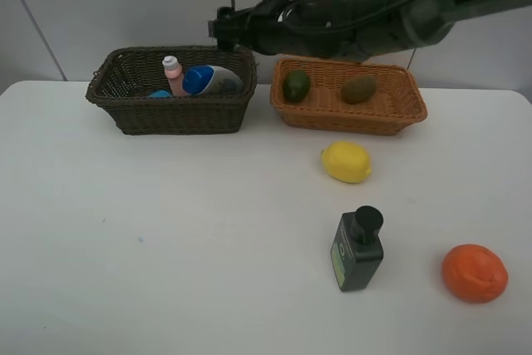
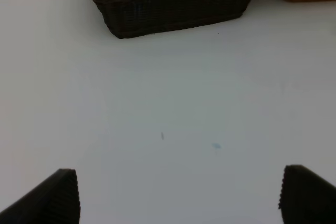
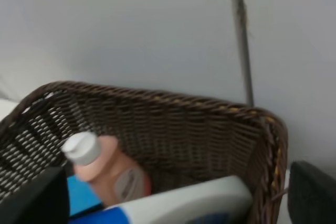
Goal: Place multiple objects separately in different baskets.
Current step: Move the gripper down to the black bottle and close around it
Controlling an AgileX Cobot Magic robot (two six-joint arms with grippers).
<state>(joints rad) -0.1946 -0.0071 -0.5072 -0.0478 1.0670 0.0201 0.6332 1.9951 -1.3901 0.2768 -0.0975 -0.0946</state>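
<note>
Read clock positions from the high camera, with 12 o'clock at the far edge of the table (image 1: 125, 247).

1. Right gripper (image 1: 223, 31): it hangs above the far right corner of the dark brown basket (image 1: 170, 114). Its jaws stand wide apart and hold nothing.
2. Left gripper (image 2: 178, 198): its jaws are fully spread over bare table, on the near side of the dark brown basket. It holds nothing.
3. Dark brown basket, at 11 o'clock: it contains the pink bottle (image 1: 173, 75), standing roughly upright, and the white blue-capped tube (image 1: 226, 82), lying just beside it at 3 o'clock.
4. Light orange-tan basket (image 1: 349, 118), at 1 o'clock: it contains the dark green oval fruit (image 1: 296, 86) and the brown kiwi (image 1: 358, 89), set apart from each other.
5. Loose on the table: the yellow lemon (image 1: 346, 161) at 2 o'clock, and the dark green black-capped bottle (image 1: 358, 249) at 4 o'clock. The orange (image 1: 475, 273) lies at 3 o'clock from that bottle, well apart from it.
</note>
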